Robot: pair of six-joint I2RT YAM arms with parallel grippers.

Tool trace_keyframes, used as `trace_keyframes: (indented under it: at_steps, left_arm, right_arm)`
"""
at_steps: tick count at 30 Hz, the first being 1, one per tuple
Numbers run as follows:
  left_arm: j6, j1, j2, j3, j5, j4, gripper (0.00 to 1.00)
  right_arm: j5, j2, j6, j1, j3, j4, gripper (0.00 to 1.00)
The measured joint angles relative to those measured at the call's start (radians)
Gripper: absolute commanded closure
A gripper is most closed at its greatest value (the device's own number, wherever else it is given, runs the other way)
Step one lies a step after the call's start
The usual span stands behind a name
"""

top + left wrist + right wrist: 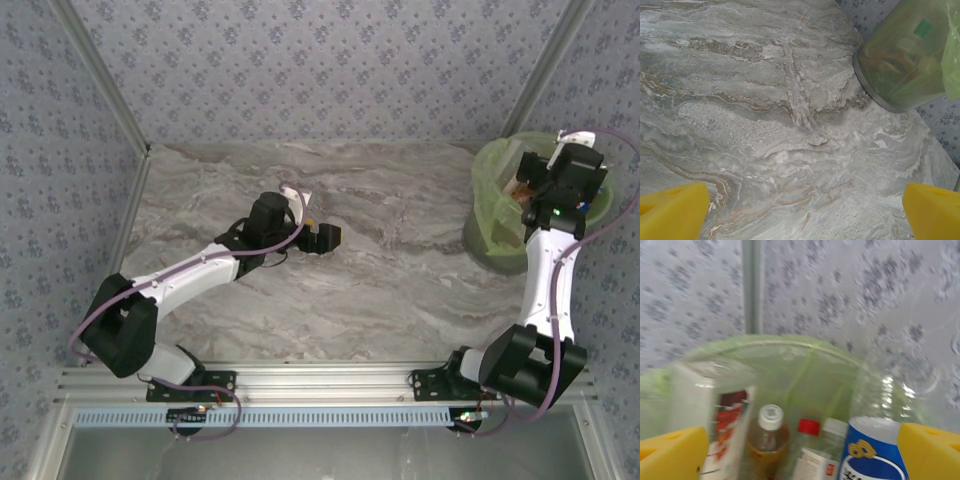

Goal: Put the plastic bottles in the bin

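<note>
Hovering right gripper (801,452): sat directly above the bin (785,342), fingers spread wide, nothing clamped between them as far as the wrist view showed.
Below right gripper: plastic bottles stood upright inside the green liner.
Toward its left finger: a white carton with a red label (725,410), close to the pad; I could not tell whether they touched.
Between the fingers: a brownish bottle with a white cap (768,432) and a red-capped bottle (808,429) just beside it.
Toward its right finger: a blue-label bottle (872,457), tall, neck blurred.
Beyond the bin: patterned wall (865,295).
Left gripper (802,212): wide open, holding nothing, hung over the marble table (765,100).
Ahead-right of left gripper: the bin, well apart, with bottle shapes faintly visible through the liner.
Done: every bottle I could make out was already inside the bin.
Left: judged little or nothing; the marble around both arms read as plain stone in the top view. The exact count in the bin could not be told, since the bottles overlapped and the liner hid some.
Status call: probably at or just past the last drop, with retracting the right arm as the likely remaining move.
</note>
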Motion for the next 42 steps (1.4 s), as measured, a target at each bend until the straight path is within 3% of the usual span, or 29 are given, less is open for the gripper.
trace_keyframes:
  at_steps: [10, 19, 23, 28, 33, 37, 42]
  left_arm:
    - [0.0, 0.002, -0.097, -0.031, -0.14, -0.021, 0.01]
    - [-0.004, 0.09, -0.302, -0.151, -0.417, -0.084, 0.01]
    - [0.0, 0.166, -0.416, -0.195, -0.548, -0.158, 0.01]
    - [0.043, 0.266, -0.555, -0.254, -0.739, -0.225, 0.01]
    - [0.109, 0.441, -0.632, -0.374, -0.887, -0.223, 0.01]
    - [0.151, 0.556, -0.613, -0.501, -0.904, -0.111, 0.01]
    - [0.184, 0.658, -0.467, -0.587, -0.828, 0.037, 0.01]
  right_arm:
    - [-0.189, -0.024, -0.007, 0.21, 0.092, -0.131, 0.01]
    - [-0.407, -0.014, -0.08, 0.415, 0.082, -0.2, 0.01]
    - [-0.407, 0.021, -0.09, 0.492, 0.032, -0.185, 0.01]
    - [-0.385, 0.061, -0.076, 0.51, -0.085, -0.13, 0.01]
    - [-0.32, 0.111, -0.047, 0.51, -0.196, -0.054, 0.01]
    - [-0.272, 0.142, -0.029, 0.51, -0.294, 0.024, 0.01]
    - [-0.222, 0.156, 0.0, 0.506, -0.427, 0.125, 0.01]
